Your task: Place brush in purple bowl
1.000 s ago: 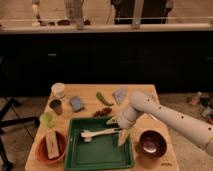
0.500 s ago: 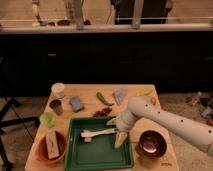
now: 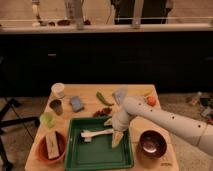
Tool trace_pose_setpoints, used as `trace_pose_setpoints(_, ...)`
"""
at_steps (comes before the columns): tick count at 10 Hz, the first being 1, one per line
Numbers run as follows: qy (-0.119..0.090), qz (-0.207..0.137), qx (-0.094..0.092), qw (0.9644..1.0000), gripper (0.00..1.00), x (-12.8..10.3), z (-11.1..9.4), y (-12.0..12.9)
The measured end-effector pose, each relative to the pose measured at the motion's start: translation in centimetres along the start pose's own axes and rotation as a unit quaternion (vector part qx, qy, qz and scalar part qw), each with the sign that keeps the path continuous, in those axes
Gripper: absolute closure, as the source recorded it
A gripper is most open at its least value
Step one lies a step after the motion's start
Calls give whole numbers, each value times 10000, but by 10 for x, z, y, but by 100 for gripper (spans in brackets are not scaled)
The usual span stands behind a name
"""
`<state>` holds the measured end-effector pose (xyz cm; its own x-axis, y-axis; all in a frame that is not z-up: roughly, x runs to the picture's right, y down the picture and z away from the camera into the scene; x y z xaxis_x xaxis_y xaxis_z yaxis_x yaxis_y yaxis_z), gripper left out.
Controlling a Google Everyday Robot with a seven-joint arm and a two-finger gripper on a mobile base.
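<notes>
The tool (image 3: 116, 136) hangs point-down inside the green tray (image 3: 97, 154), at the right-hand end of the brush (image 3: 97, 133), on or just beside the tip of its handle. It is wide open, not yet gripping, though whether it has started to close I cannot tell, because the wrist and the pale handle blur together there. The brush lies flat on the tray floor, its blocky head to the left and its handle running right toward the tool. The purple bowl (image 3: 153, 144) sits on the counter (image 3: 85, 91) just outside the tray's right edge, near the arm and empty.

The likely trouble is a grip at the very end of a long handle. The head's weight could swing the brush down or twist it loose on the lift. A handle lying flat against the tray may also skid away instead of being caught. The brush looks clearly longer than the bowl is wide, so a careless drop might tip it out over the rim (or nudge the light bowl). The tray's raised wall stands between the two, and a low carry could snag on it.
</notes>
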<state>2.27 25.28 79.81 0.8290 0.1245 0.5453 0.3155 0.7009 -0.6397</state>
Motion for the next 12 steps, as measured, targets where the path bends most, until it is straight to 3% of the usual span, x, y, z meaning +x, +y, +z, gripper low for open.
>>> trace_pose_setpoints(6, 61, 14, -112, 9999, 87, 6, 8, -2)
trace_pose_setpoints(10, 79, -71, -82, 9999, 90, 6, 4, 0)
trace_pose_setpoints(12, 73, -223, 95, 9997, 90, -4, -14, -2)
